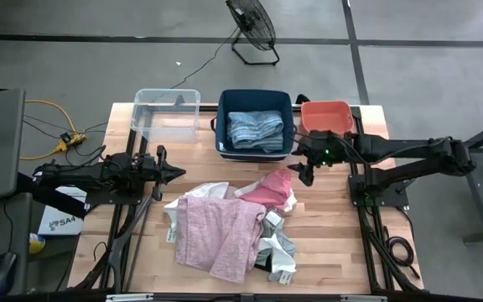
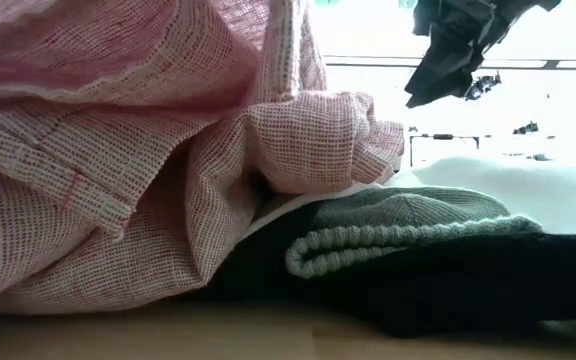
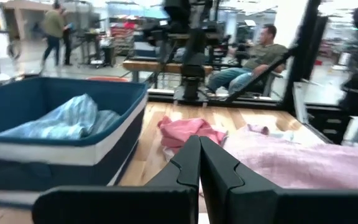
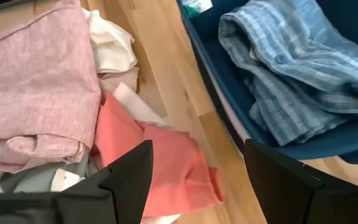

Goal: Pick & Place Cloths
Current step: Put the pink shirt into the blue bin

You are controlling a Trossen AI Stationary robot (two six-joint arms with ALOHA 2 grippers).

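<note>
A pile of cloths lies mid-table: a large light pink one (image 1: 216,226), a hot pink one (image 1: 268,189) at its far right, and white, grey and black pieces (image 1: 277,252) at its near right. A blue cloth (image 1: 254,128) lies in the navy bin (image 1: 221,126). My right gripper (image 1: 302,172) hangs open above the table, between the navy bin's right corner and the hot pink cloth (image 4: 166,168), touching nothing. My left gripper (image 1: 179,174) hangs shut and level at the table's left, its tips (image 3: 199,162) pointing toward the pile.
A clear bin (image 1: 166,113) and a coral bin (image 1: 325,116) flank the navy bin along the far edge. Bare wood (image 1: 342,243) lies right of the pile. A fan (image 1: 251,29) stands on the floor beyond the table. People (image 3: 253,59) show in the room behind.
</note>
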